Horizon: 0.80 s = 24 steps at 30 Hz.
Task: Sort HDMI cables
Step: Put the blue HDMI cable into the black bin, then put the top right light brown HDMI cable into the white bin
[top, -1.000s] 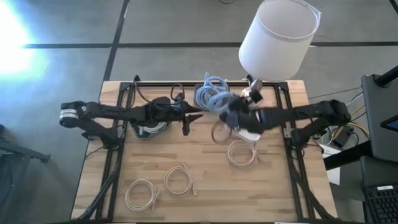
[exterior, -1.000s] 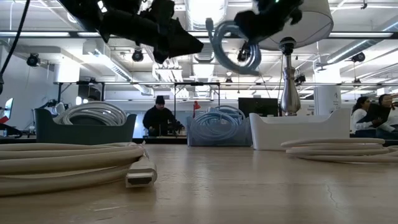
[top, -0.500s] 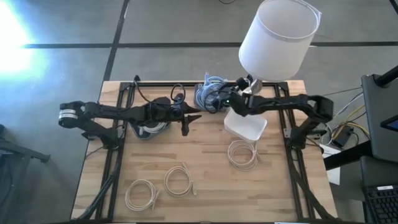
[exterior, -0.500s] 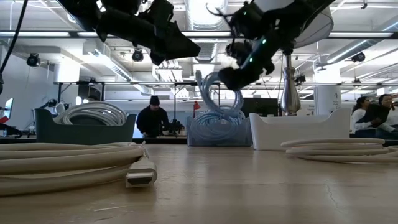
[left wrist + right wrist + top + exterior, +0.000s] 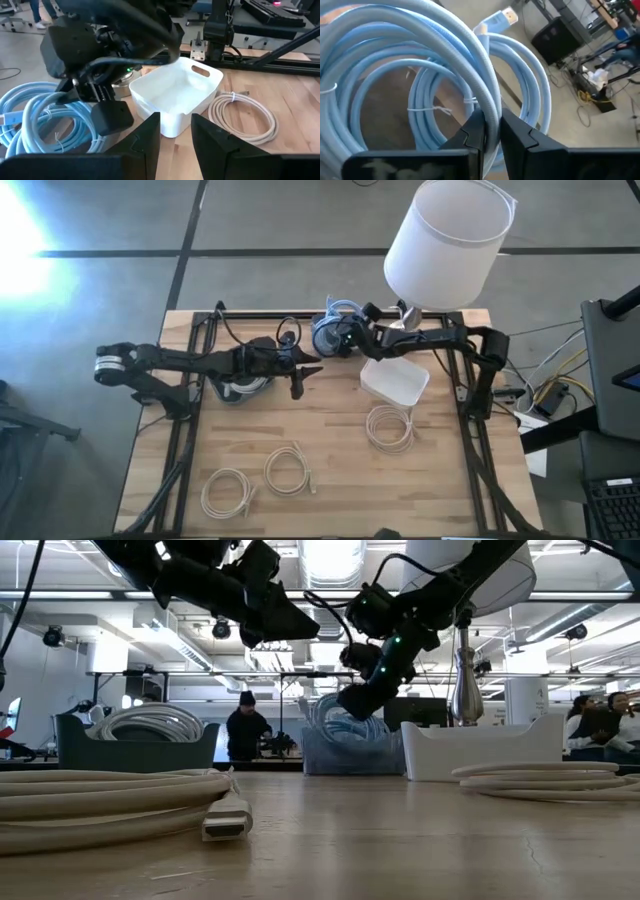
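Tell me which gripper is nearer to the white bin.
Right. The right gripper is just beyond the white bin's far-left corner, shut on a light blue cable at the blue pile. The left gripper hovers farther off, to the bin's left, fingers apart.

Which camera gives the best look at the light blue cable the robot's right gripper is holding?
The right wrist view: the light blue cable fills it, pinched between the right gripper fingers, with its plug showing. The left wrist view shows blue coils beside the white bin. The high view shows only a small blue patch; the low view shows it partly behind the gripper.
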{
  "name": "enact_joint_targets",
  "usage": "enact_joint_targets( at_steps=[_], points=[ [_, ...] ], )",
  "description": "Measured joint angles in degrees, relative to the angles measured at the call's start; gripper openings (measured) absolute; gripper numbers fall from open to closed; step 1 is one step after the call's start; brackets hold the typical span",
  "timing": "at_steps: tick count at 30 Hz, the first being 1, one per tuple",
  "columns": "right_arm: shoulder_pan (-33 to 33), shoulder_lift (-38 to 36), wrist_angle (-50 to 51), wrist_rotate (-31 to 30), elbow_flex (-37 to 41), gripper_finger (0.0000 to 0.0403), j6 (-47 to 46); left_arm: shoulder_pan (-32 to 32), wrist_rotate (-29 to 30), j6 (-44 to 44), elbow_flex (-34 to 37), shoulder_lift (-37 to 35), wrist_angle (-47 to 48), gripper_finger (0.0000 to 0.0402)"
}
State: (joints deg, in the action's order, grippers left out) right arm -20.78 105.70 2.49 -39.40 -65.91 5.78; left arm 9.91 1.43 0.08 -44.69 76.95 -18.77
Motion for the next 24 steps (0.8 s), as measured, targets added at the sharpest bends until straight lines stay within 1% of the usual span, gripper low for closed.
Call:
enact_joint_targets(
  at_steps=[4,11,14,17,18,19,22,23,24],
  points=[
    [0.14,0.19,5.19,0.04,-2.48,0.0067,0.45,0.00,0.00,0.11,0.00,0.00,0.14,0.0113],
    [0.07,-0.10,16.45,0.21,-8.39,0.0117,-2.47,0.00,0.00,0.15,0.00,0.00,0.36,0.0113],
    [0.13,-0.10,23.27,0.29,-11.42,0.0134,-4.76,0.00,0.00,0.15,0.04,0.00,0.40,0.0113],
    [0.45,-0.24,32.52,1.29,-14.94,0.0145,-9.26,0.00,-0.02,0.15,0.04,0.00,0.43,0.0113],
    [0.71,-0.45,36.99,3.16,-16.12,0.0148,-10.54,0.00,-0.02,0.15,0.04,0.00,0.50,0.0113],
    [1.06,-0.73,41.44,6.29,-17.23,0.0149,-11.81,0.00,-0.02,0.15,0.04,0.00,0.61,0.0113],
    [2.90,-1.78,51.82,19.77,-20.00,0.0148,-18.97,0.00,-0.03,0.08,0.04,0.00,1.04,0.0113],
    [3.83,-2.35,54.02,23.66,-20.37,0.0146,-21.70,0.00,-0.03,0.04,0.04,0.00,1.22,0.0113],
    [4.91,-2.92,55.60,26.19,-20.45,0.0144,-23.80,0.00,-0.04,0.03,0.04,0.00,1.42,0.0113]
  ],
)
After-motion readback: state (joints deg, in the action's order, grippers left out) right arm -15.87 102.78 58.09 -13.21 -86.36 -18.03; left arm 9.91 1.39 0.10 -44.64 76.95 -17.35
